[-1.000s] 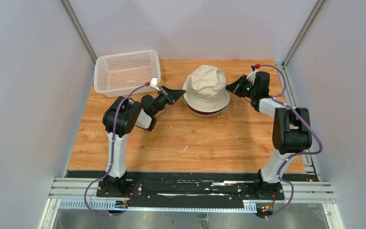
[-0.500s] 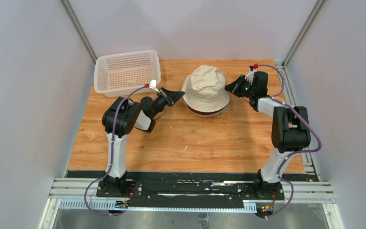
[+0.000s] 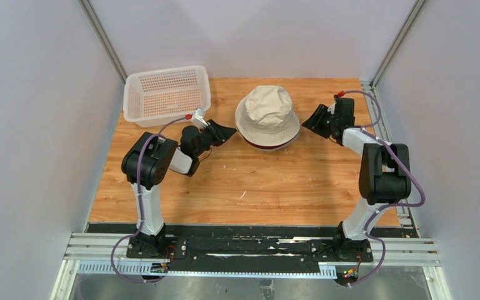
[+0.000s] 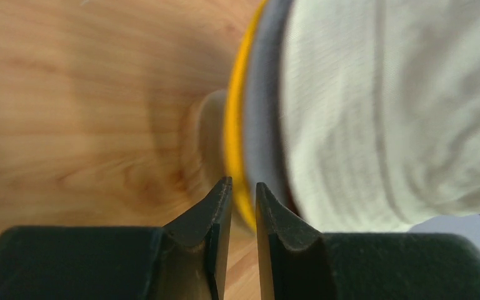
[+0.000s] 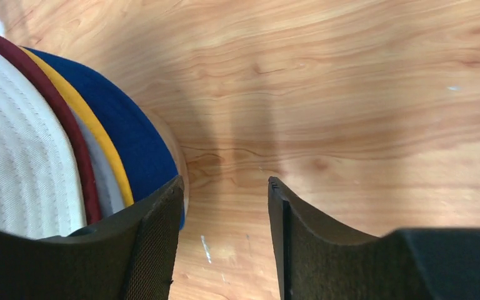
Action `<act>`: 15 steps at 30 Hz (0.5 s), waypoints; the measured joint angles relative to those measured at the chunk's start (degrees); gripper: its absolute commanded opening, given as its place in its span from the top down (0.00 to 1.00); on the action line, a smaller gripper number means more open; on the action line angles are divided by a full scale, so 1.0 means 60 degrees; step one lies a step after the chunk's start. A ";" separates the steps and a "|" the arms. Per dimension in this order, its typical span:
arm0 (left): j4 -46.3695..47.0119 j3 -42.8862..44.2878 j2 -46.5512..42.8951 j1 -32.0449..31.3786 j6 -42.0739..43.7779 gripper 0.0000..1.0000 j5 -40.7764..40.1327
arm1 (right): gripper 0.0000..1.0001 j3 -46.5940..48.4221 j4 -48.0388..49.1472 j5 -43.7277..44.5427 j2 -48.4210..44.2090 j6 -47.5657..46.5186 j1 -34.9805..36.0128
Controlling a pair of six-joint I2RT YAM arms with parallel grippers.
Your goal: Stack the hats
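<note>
Both arms are backing away from the pile compared with one second ago, and each claw is now sitting clear of the brims.

Left gripper [image 4: 242,184]: fingers are lying almost together with only a thin slit between them, gripping nothing, and pointing at the near edge of the stack of hats [image 3: 267,117]. The yellow brim [image 4: 234,137] and grey brim [image 4: 262,125] are showing just past the tips, not touching.

Right gripper [image 5: 225,181]: fingers are standing apart and empty over bare table [image 5: 362,94]. The navy brim [image 5: 134,137] is lying just beside its left finger, with the dark red brim [image 5: 62,119] further in.

The beige hat [image 3: 269,109] is topping the pile, mid-table toward the back. The basket [image 3: 167,94] is standing well apart at back left.

Handling judgement: the hats are looking light, soft and floppy. Brims are likely to fold under a pinch, so a brim edge is seeming the best hold. All five colours are showing nested, so stacking is looking essentially done.
</note>
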 measured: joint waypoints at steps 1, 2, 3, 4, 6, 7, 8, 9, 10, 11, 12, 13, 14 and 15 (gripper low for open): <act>-0.0368 -0.0157 -0.0124 0.0022 0.0138 0.71 -0.0087 | 0.48 -0.0015 -0.0251 0.0131 -0.0142 -0.0055 -0.0055; -0.0696 -0.0317 -0.0237 0.0033 0.0266 0.70 -0.0153 | 0.48 -0.0025 -0.0452 0.0266 -0.0321 -0.0135 -0.0084; -0.1005 -0.0470 -0.0361 0.0044 0.0386 0.70 -0.0222 | 0.48 -0.0029 -0.0619 0.0357 -0.0543 -0.0204 -0.0157; -0.1286 -0.0601 -0.0484 0.0047 0.0503 0.70 -0.0299 | 0.47 -0.0033 -0.0794 0.0463 -0.0834 -0.0270 -0.0204; -0.1880 -0.0889 -0.0892 0.0047 0.0736 0.69 -0.0484 | 0.46 -0.0033 -0.1042 0.0616 -0.1603 -0.0401 -0.0262; -0.2116 -0.1045 -0.1162 0.0047 0.0852 0.69 -0.0597 | 0.46 -0.0036 -0.1122 0.0641 -0.2029 -0.0466 -0.0277; -0.2331 -0.1206 -0.1483 0.0033 0.0969 0.69 -0.0721 | 0.44 -0.0040 -0.1158 0.0670 -0.2368 -0.0499 -0.0277; -0.2586 -0.1373 -0.1891 0.0022 0.1111 0.68 -0.0871 | 0.44 -0.0058 -0.1188 0.0674 -0.2820 -0.0535 -0.0277; -0.2812 -0.1515 -0.2335 0.0004 0.1264 0.67 -0.1031 | 0.44 -0.0087 -0.1191 0.0630 -0.3304 -0.0561 -0.0277; -0.3067 -0.1657 -0.2892 -0.0033 0.1428 0.66 -0.1228 | 0.42 -0.0117 -0.1180 0.0528 -0.3745 -0.0572 -0.0277; -0.3228 -0.1756 -0.3410 -0.0066 0.1585 0.65 -0.1395 | 0.41 -0.0146 -0.1151 0.0404 -0.4142 -0.0572 -0.0277; -0.3384 -0.1814 -0.3909 -0.0106 0.1749 0.64 -0.1534 | 0.40 -0.0168 -0.1111 0.0244 -0.4455 -0.0550 -0.0277; -0.3552 -0.1825 -0.4433 -0.0149 0.1916 0.63 -0.1654 | 0.39 -0.0215 -0.1009 0.0044 -0.4758 -0.0506 -0.0277; -0.3636 -0.1825 -0.4940 -0.0182 0.2084 0.61 -0.1752 | 0.39 -0.0284 -0.0845 -0.0204 -0.5034 -0.0408 -0.0277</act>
